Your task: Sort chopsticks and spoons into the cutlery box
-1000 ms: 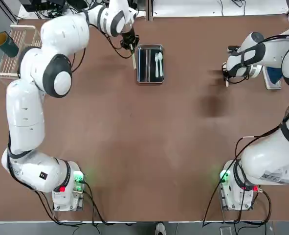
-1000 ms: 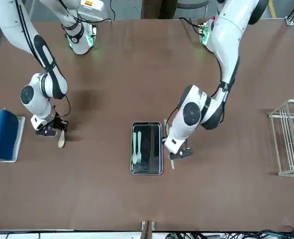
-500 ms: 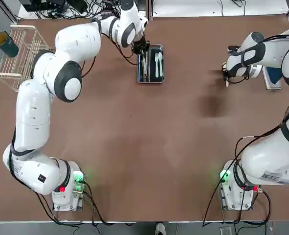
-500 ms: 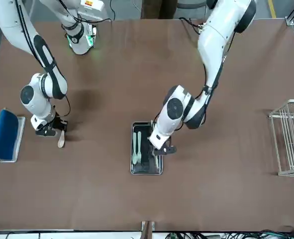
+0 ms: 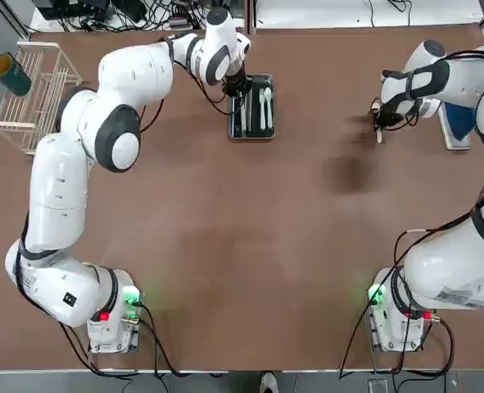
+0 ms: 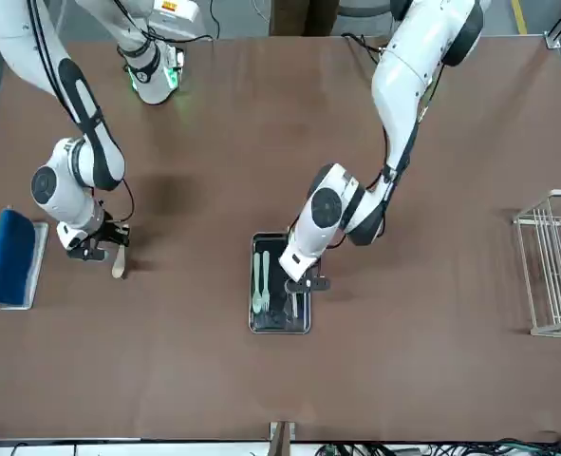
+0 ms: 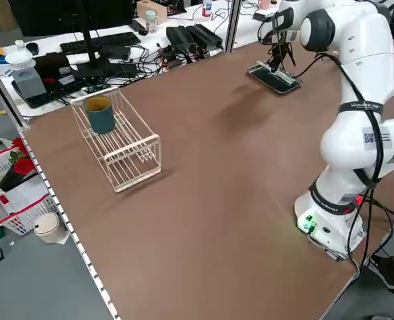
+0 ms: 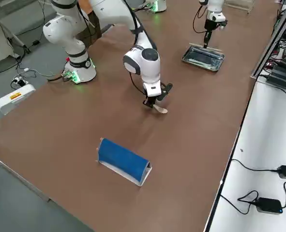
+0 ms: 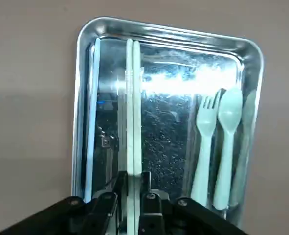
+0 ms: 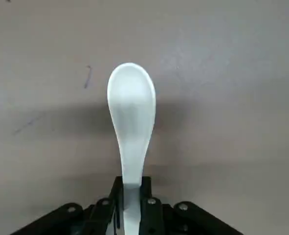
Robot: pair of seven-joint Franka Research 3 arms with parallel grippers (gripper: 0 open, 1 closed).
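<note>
1. Chopsticks (image 9: 131,112): over cutlery box (image 9: 87,98), far table edge; left gripper (image 9: 132,188) fingers pinching one end; light, stiff, slippery
2. Spoon (image 10: 131,122): right gripper (image 10: 132,193) fingers pinching handle; light, rigid

Top view: right arm cut off at frame's right edge. Left hand (image 5: 240,85) covers the near ends of the chopsticks (image 9: 130,107); sticks too thin to pick out overhead. Spoon (image 10: 131,122) handle end hidden between right hand (image 10: 132,196) fingers. Left side view: tray (image 7: 275,78) contents too small to tell.
</note>
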